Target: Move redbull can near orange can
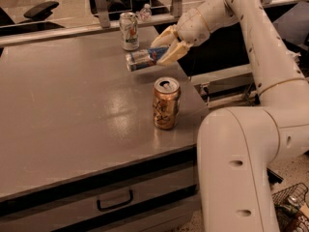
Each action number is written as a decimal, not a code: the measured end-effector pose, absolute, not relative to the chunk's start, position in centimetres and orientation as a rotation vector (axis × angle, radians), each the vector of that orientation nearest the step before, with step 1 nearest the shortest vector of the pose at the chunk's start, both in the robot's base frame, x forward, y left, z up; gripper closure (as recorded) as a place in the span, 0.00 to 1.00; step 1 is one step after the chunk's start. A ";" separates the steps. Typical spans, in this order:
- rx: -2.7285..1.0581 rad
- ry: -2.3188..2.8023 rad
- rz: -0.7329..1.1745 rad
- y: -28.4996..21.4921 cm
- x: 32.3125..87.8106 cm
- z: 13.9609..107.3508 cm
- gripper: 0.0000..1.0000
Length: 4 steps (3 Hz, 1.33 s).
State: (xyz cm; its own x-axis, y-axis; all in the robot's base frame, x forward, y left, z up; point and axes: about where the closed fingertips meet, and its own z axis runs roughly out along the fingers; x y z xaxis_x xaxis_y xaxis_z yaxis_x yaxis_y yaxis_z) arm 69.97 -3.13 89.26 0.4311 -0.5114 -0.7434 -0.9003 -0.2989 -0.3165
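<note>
The redbull can [141, 60] is slim, blue and silver, and lies sideways in the air above the grey table [63, 110]. My gripper [163, 46] is shut on its right end and holds it lifted at the table's far right. The orange can [166, 103] stands upright with its silver top and pull tab showing, near the table's right edge, below and a little in front of the held can.
A white-and-green can [129, 30] stands upright at the table's back edge, just behind the held can. A small bottle [145, 12] sits beyond it by a rail. My arm's large white body [241, 168] fills the right side. A drawer handle [115, 200] shows below.
</note>
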 end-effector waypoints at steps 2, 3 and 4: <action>-1.958 1.162 0.698 -2.9 69.5 89.3 1.00; -1.978 1.120 0.743 -3.3 67.5 90.1 1.00; -2.004 1.098 0.785 -2.8 66.1 89.9 1.00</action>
